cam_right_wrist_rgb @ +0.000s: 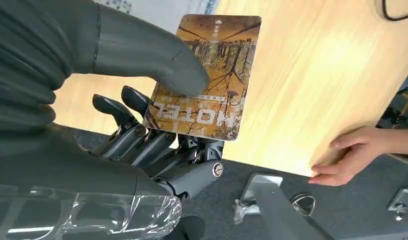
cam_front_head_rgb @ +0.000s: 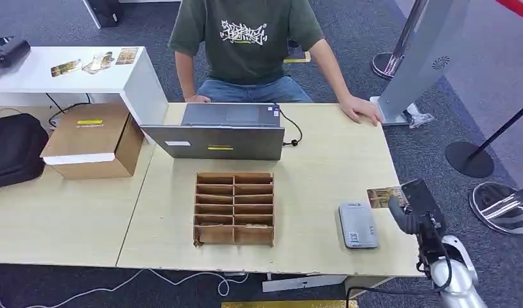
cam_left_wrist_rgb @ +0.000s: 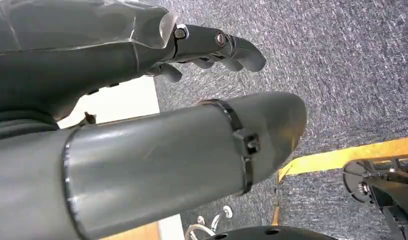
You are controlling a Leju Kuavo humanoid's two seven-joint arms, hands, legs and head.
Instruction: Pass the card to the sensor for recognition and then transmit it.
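Note:
My right hand (cam_front_head_rgb: pixel 414 206) hovers at the table's right edge and pinches a brown hotel card (cam_front_head_rgb: pixel 382 196) between thumb and fingers. In the right wrist view the card (cam_right_wrist_rgb: pixel 208 75) shows an autumn forest picture and the word HOTEL, with my thumb (cam_right_wrist_rgb: pixel 156 60) pressed on its face. The grey card sensor (cam_front_head_rgb: pixel 357 224) lies flat on the table just left of that hand, and the card is beside it, not over it. My left hand (cam_left_wrist_rgb: pixel 212 47) hangs over the grey carpet, its fingers loosely curled with nothing in them.
A wooden compartment organiser (cam_front_head_rgb: pixel 233 208) stands mid-table, with a laptop (cam_front_head_rgb: pixel 215 133) behind it. A person sits at the far side, one hand (cam_front_head_rgb: pixel 360 108) flat on the table (cam_front_head_rgb: pixel 323 160). A cardboard box (cam_front_head_rgb: pixel 95 140) and black bag (cam_front_head_rgb: pixel 13 149) sit to the left.

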